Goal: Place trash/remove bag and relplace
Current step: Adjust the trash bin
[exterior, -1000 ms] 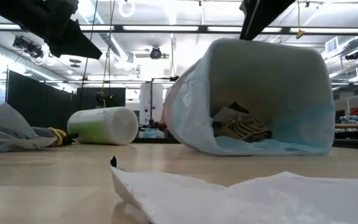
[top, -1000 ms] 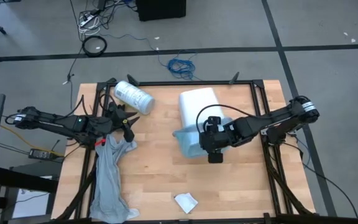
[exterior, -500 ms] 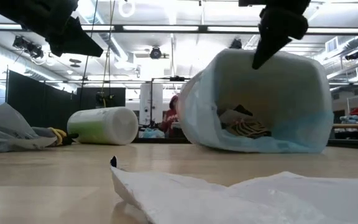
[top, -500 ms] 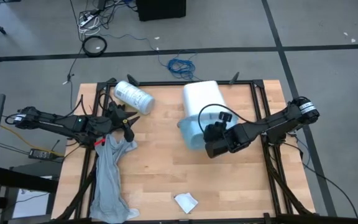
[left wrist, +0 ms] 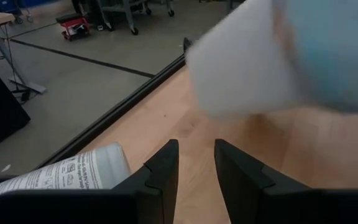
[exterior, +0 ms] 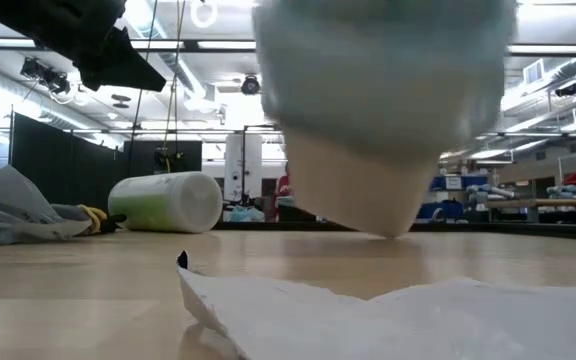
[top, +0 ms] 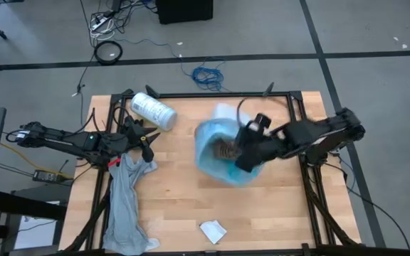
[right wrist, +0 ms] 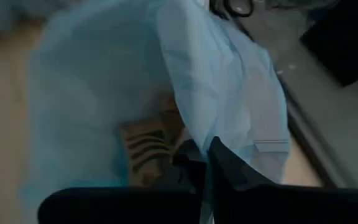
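The right gripper (top: 244,158) is holding the bin (top: 224,146) by its rim, fingers (right wrist: 225,165) pinched shut on the light-blue bag (right wrist: 222,93) folded over that rim. The bin is being tipped up near the middle of the surface (top: 176,195), right of centre: its mouth is facing up toward the overhead camera and its base (exterior: 353,190) edge is still on the surface, tilted toward the far edge. Striped trash (right wrist: 145,143) is lying inside the bag, just beyond the fingers.

A second earlier the bin was lying on its side with its mouth toward the near edge and the right fingers were apart above it; they have since closed and swung it upward.

The left gripper (left wrist: 194,171) is waiting near the left edge, fingers narrowly apart and holding nothing, beside the printed roll (top: 152,109) and grey sheet (top: 125,206). One crumpled paper (top: 213,230) is lying at the near edge, closer to the right arm.
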